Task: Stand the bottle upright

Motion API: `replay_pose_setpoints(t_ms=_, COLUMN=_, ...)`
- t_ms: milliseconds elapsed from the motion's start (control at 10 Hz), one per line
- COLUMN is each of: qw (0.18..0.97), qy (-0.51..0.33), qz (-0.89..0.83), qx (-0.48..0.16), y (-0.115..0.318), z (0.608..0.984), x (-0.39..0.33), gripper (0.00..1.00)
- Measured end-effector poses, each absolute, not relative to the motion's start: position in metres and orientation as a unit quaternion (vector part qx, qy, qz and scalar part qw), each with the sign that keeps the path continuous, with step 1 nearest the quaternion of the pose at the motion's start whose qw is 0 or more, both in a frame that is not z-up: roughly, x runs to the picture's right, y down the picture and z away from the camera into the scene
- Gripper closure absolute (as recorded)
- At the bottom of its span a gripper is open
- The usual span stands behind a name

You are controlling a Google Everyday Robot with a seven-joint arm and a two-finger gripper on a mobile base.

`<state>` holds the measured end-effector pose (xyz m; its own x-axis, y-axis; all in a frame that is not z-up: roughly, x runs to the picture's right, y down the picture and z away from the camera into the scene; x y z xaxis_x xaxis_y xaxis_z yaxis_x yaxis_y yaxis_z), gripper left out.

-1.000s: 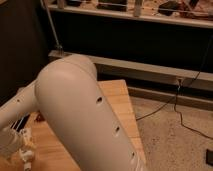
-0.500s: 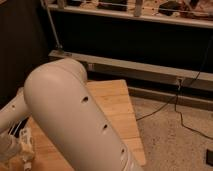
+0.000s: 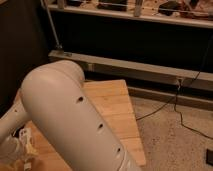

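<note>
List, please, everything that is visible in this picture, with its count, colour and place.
rectangular light wooden table top: one, pale brown, centre, partly behind the arm
speckled stone floor: one, grey-beige, right
thin black cables: at least two, black, on the floor at right
long grey metal rail: one, grey, behind the table
cluttered shelf: one, light edge, top
robot arm: one, white, large, left foreground
gripper: one, whitish, bottom left corner, at the table
</note>
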<state>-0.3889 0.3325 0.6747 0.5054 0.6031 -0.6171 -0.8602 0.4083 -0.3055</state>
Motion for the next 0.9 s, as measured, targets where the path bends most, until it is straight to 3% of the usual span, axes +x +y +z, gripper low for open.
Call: replay_pose_setpoints(t_ms=900, qw=0.805, qy=0.213, qz=0.454, qx=-0.317, y=0.3334, z=0.6752, x=-0.3878, gripper=0.35)
